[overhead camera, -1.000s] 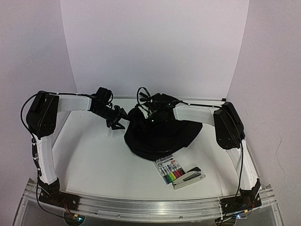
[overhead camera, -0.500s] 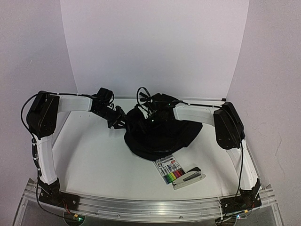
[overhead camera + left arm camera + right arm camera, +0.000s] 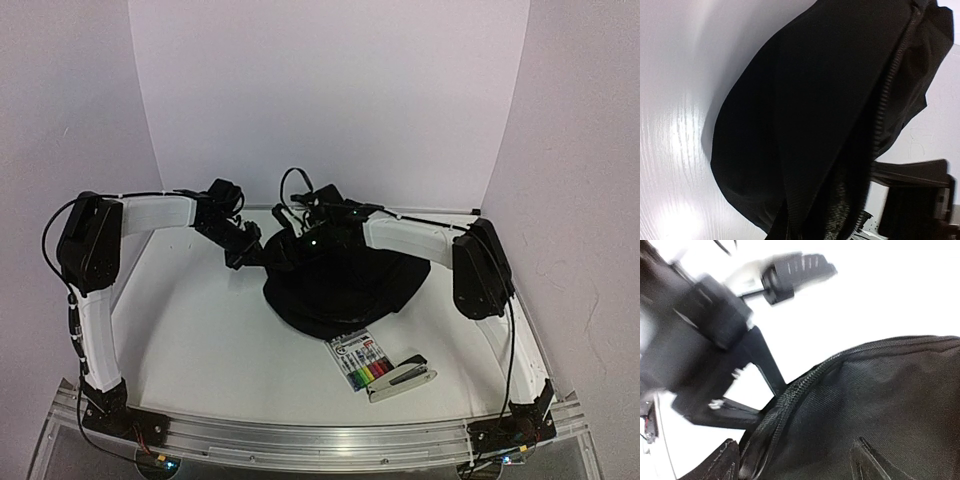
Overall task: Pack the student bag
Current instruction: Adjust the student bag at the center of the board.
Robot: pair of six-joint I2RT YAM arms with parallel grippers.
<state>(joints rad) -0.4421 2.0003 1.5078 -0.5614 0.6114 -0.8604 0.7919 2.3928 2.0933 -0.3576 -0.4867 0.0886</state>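
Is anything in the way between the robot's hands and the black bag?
Nothing visible. The left gripper and right gripper are both at the far edge of the bag; the markers and stapler lie on its near side.

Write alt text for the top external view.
A large soft black fabric backpack lies on the white table, with the white left arm and white right arm reaching its far side. Nearer the camera lie a flat pack of coloured markers and a grey stapler.

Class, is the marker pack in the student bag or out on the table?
Out. The top view shows the marker pack lying on the table at the near edge of the student bag, beside the stapler.
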